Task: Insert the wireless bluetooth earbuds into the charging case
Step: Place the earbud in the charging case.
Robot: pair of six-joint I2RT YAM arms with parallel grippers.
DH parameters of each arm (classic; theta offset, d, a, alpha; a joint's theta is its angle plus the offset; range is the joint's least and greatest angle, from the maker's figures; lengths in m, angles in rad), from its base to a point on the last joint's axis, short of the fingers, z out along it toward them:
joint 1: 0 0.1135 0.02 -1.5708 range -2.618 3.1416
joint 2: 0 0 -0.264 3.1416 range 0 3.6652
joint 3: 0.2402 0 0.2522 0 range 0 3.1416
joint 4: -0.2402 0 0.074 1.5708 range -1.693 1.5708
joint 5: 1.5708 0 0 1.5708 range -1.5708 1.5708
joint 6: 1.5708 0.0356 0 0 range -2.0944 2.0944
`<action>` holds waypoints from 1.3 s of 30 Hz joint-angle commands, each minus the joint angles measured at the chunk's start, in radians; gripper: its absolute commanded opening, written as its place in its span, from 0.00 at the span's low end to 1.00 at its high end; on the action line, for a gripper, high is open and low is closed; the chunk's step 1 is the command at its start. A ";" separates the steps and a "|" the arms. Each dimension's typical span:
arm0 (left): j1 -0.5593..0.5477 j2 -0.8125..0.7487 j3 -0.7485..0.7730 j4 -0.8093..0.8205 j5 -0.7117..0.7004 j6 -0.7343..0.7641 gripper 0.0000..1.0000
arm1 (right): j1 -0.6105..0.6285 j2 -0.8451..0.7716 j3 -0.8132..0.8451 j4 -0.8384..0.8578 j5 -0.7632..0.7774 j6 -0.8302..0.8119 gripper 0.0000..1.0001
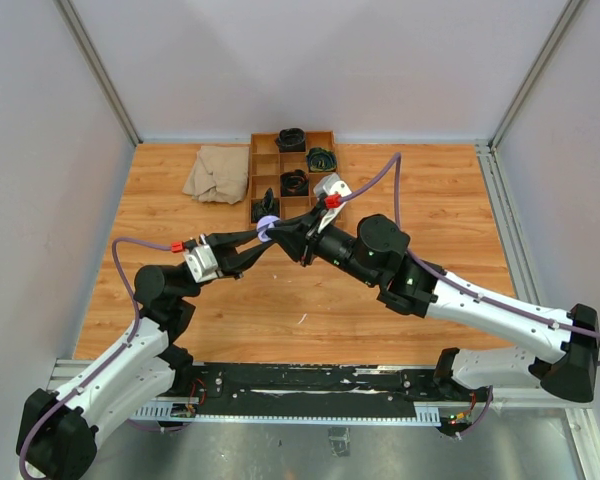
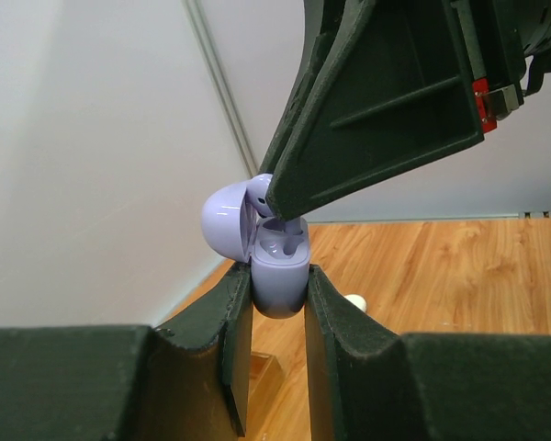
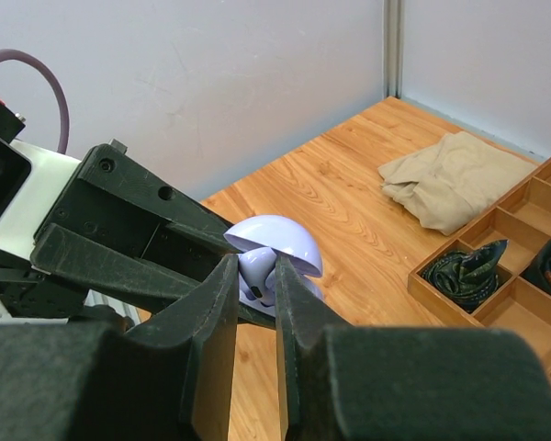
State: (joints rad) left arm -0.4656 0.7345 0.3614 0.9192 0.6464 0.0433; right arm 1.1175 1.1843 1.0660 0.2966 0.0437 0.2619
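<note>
No legible text, brand, number or sign in any view, lilac charging case (image 2: 280, 280) plain, lilac earbud (image 2: 258, 196) unmarked, wooden compartment tray (image 1: 265, 163) without lettering.

Both arms reached inward, tips meeting, left gripper (image 2: 277, 287) clamped on the charging case (image 2: 281, 276) between its fingers, right gripper (image 3: 255, 276) about level just above them, pinched on a lilac earbud (image 2: 258, 195)

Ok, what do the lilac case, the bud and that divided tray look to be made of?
The charging case: glossy moulded plastic, by the highlight on its lid. The earbud: seemingly the same lilac plastic, only partly visible. The divided tray: matte brown wood or fibreboard, probably; thin walls, grain unclear.
</note>
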 commanded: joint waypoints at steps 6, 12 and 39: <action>0.007 -0.012 -0.008 0.049 -0.029 -0.004 0.00 | 0.061 0.008 -0.017 0.028 0.136 -0.043 0.19; 0.007 -0.015 -0.018 0.048 -0.038 0.008 0.00 | 0.071 0.000 -0.017 0.028 0.155 -0.051 0.29; 0.007 0.001 0.004 -0.083 -0.046 0.089 0.00 | 0.016 -0.124 0.041 -0.334 0.188 -0.210 0.66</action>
State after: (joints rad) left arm -0.4629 0.7303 0.3447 0.8318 0.5995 0.1143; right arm 1.1458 1.0718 1.0779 0.0154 0.2207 0.0841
